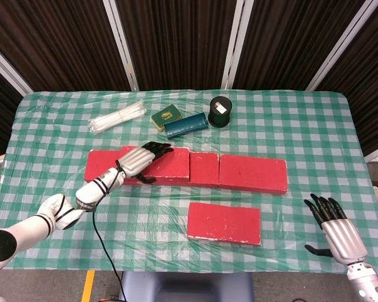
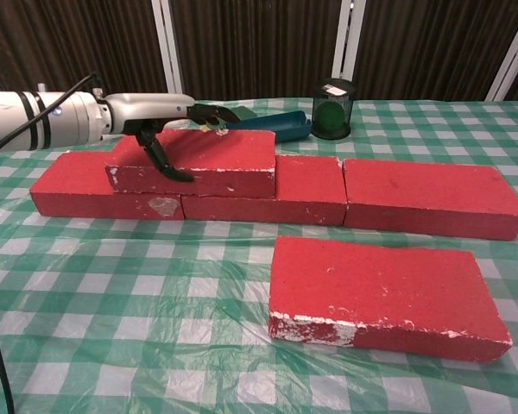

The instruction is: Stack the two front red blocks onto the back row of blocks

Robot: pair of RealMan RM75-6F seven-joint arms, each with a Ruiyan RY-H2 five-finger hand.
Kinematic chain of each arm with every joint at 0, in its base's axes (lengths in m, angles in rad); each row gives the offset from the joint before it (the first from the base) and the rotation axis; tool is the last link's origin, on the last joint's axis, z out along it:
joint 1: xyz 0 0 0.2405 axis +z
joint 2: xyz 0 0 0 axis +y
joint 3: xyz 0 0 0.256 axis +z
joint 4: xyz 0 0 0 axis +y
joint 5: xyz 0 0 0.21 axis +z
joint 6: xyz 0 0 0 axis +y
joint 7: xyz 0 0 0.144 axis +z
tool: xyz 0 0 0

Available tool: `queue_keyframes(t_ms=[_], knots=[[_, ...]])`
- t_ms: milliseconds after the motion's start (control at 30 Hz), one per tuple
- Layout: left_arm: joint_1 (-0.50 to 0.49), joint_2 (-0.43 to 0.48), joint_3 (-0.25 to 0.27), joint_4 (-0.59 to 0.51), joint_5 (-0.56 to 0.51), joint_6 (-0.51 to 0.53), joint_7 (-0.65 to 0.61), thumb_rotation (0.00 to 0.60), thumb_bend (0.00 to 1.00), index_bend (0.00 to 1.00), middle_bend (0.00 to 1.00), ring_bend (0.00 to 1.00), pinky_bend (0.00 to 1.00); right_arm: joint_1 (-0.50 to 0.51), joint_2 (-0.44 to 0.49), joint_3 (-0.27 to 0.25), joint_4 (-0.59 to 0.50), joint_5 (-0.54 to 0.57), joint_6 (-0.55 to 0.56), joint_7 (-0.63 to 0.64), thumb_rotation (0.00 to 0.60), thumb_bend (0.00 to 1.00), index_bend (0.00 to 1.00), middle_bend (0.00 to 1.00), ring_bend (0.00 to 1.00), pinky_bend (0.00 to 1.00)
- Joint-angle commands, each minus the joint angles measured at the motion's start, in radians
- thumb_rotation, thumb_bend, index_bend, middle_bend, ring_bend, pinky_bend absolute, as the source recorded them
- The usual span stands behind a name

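Left hand (image 2: 160, 116) grips the stacked red block (image 2: 194, 161), thumb down its front face, fingers (image 1: 156, 148) stretched across the top towards the far edge. That block sits on the back row of blocks (image 2: 302, 194), straddling the seam beneath the hand. Right of the hand, the row runs on uncovered, its top open. The other front block (image 1: 224, 223) lies flat nearer the table (image 1: 290, 119) edge, apart from the row. Right hand (image 1: 336, 230) hovers at the table's near right corner, fingers spread, holding nothing. Beyond the left hand sit a blue pouch (image 1: 185, 124) and dark cylinder (image 1: 220, 111).
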Motion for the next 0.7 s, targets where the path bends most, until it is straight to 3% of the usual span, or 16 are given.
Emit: queue_keyframes(t_ms=[33,267,467,700], knots=[[0.0,0.002,0.003,-0.004,-0.001,0.0,0.0,0.6,0.27,0.0,0.0,0.0,0.06,-0.001,0.0,0.001,0.0,0.0,0.002,0.001,0.6,0.1,0.0,0.0,0.0,0.0],[0.006,0.027,-0.001,-0.049,0.008,0.044,0.013,0.6,0.27,0.0,0.0,0.0,0.05,-0.002,0.002,-0.001,0.0,-0.004,0.006,0.003,0.6,0.1,0.0,0.0,0.0,0.0],[0.066,0.114,0.006,-0.191,0.027,0.171,0.082,0.6,0.27,0.0,0.0,0.0,0.04,0.023,-0.014,-0.01,0.026,-0.06,-0.002,0.096,0.6,0.1,0.0,0.0,0.0,0.0],[0.33,0.248,0.14,-0.4,0.064,0.437,0.333,0.6,0.28,0.0,0.0,0.0,0.04,0.103,-0.036,-0.032,0.008,-0.141,-0.074,0.268,0.6,0.1,0.0,0.0,0.0,0.0]])
